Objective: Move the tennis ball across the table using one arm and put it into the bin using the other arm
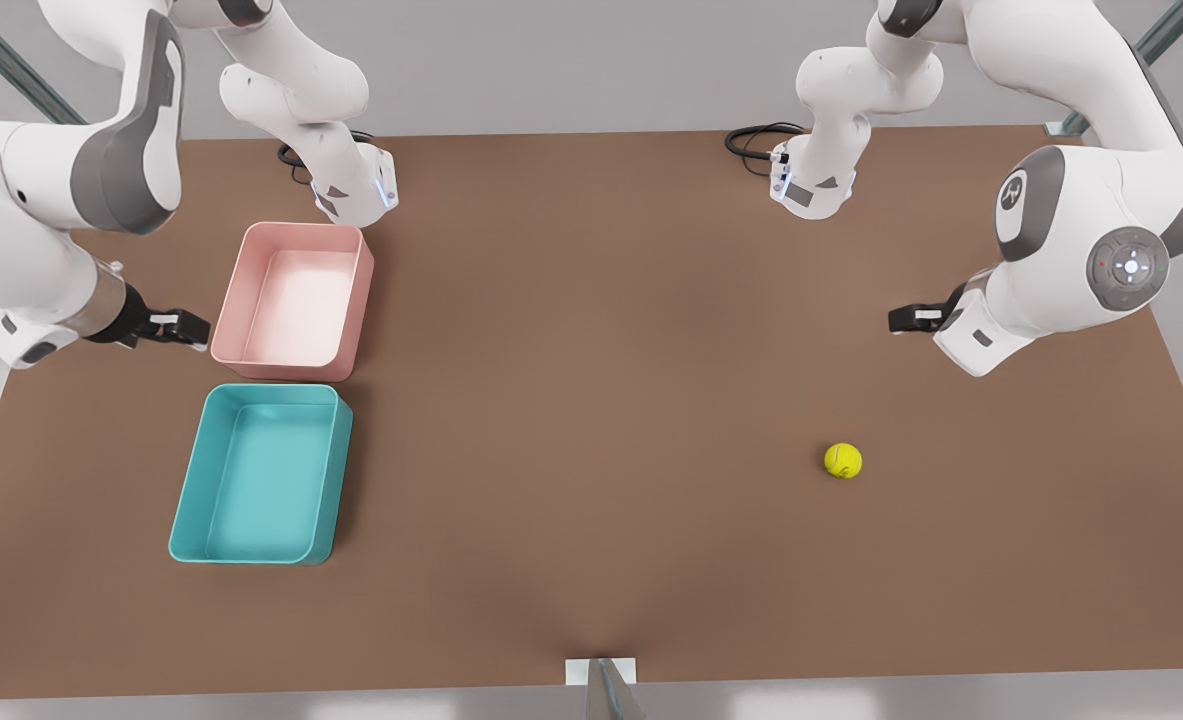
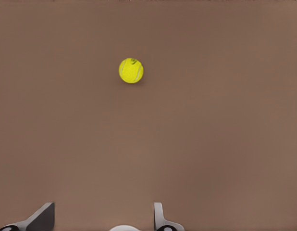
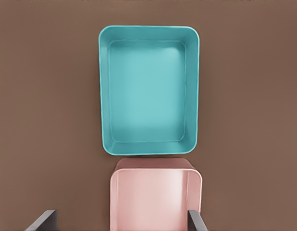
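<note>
Yellow-green tennis ball (image 1: 842,460) lies beyond the open left hand (image 2: 103,216); the open right hand (image 3: 122,221) overlooks both bins.

Ball (image 2: 131,70) alone on bare brown table (image 2: 225,134), well apart from left gripper (image 2: 103,216); fingers (image 2: 43,217) spread wide, nothing between them.

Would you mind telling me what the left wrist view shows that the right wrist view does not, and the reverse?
Left wrist view: the tennis ball, lying free ahead of the open left gripper. Right wrist view: the teal bin and the pink bin, both empty, end to end in front of the open right gripper. Shared: the brown table and a pair of spread fingertips holding nothing.
</note>
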Tool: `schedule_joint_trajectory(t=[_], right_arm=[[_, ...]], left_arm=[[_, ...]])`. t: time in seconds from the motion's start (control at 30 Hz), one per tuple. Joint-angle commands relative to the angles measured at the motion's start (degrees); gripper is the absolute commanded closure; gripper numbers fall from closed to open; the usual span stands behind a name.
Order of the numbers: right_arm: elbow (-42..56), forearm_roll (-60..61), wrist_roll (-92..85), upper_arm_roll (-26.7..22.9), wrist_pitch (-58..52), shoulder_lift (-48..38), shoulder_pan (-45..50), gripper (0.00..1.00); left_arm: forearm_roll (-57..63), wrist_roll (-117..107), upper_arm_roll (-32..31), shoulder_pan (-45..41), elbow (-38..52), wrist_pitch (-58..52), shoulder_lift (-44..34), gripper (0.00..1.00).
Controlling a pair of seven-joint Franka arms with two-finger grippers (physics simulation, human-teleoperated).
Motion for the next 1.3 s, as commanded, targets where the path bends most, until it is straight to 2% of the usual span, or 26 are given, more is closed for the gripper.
schedule_joint_trajectory(t=[0.0, 0.07, 0.1, 0.13, 0.27, 0.3, 0.33, 0.4, 0.43, 0.57, 0.7, 0.73, 0.8, 0.87, 1.1, 1.27], right_arm=[[-0.1, 0.0, 1.8, 0.0, 2.3, 0.0, 0.0, 0.0], [-0.3, 0.0, 1.5, 0.0, 1.5, 0.1, 0.0, 0.0], [-0.5, 0.5, 0.6, -0.1, 1.5, 1.7, 0.2, 0.0], [-0.2, 0.5, 0.7, -0.2, 1.1, 2.7, 0.6, 0.0], [-0.4, 0.5, 0.3, -0.2, 0.0, 3.4, 0.1, 0.0], [-0.4, 0.6, 0.3, -0.2, -0.4, 4.2, 0.1, 0.0], [0.0, 0.8, 0.3, -0.2, 0.0, 5.4, 0.1, 0.0], [0.1, 0.9, 0.3, -0.2, 0.2, 5.8, 0.1, 0.0], [0.1, 0.9, 0.3, -0.2, 0.2, 5.8, 0.0, 0.0], [0.1, 1.4, 0.0, -0.6, 0.3, 6.2, -0.9, 0.0], [-0.1, 1.4, 0.0, -0.6, 0.3, 6.2, -0.8, 0.0], [-0.2, 1.4, 0.0, -0.5, 0.3, 6.3, -0.8, 0.0], [-0.2, 1.4, 0.0, -0.5, 0.4, 6.7, -0.8, 0.0], [-0.2, 1.4, 0.0, -0.5, 0.5, 6.8, -0.8, 0.0], [-0.2, 1.4, 0.0, -0.5, 0.6, 6.9, -0.8, 0.0], [-0.2, 1.4, 0.0, -0.5, 0.6, 7.0, -0.8, 0.0]], left_arm=[[-0.5, -0.7, 0.1, 0.1, 0.0, 0.9, -0.1, 0.0], [-0.7, -0.4, 0.1, 0.4, 0.0, 1.0, 1.1, 0.02], [-0.5, -0.4, 0.0, 0.3, 0.2, 1.1, 2.9, 0.46], [-0.5, 2.7, 0.0, 0.4, 0.4, 3.4, 4.8, 0.78], [-0.8, 36.4, 0.2, 2.1, -0.2, 26.4, 17.0, 0.79], [-5.3, 50.1, 0.2, 3.9, -3.9, 34.2, 18.5, 0.79], [-4.9, 57.2, 0.3, 3.9, -4.3, 39.0, 19.4, 0.79], [4.6, 74.3, 0.2, 3.3, -7.3, 45.5, 20.3, 0.79], [4.5, 89.9, 0.2, 4.1, -8.2, 46.9, 22.0, 0.79], [4.1, 122.1, 0.2, 7.5, -11.4, 47.4, 22.9, 0.79], [5.9, 125.4, 0.2, 7.3, -17.5, 57.0, 23.0, 0.79], [9.9, 126.2, 0.2, 7.2, -17.6, 56.5, 22.9, 0.79], [9.8, 126.1, 0.1, 7.5, -18.3, 56.8, 24.0, 0.79], [9.7, 125.0, 0.1, 7.3, -22.7, 61.1, 23.7, 0.79], [10.0, 122.6, 0.1, 7.0, -23.4, 60.7, 23.3, 0.79], [12.0, 109.7, 0.1, 6.9, -24.7, 56.1, 23.3, 0.79]])
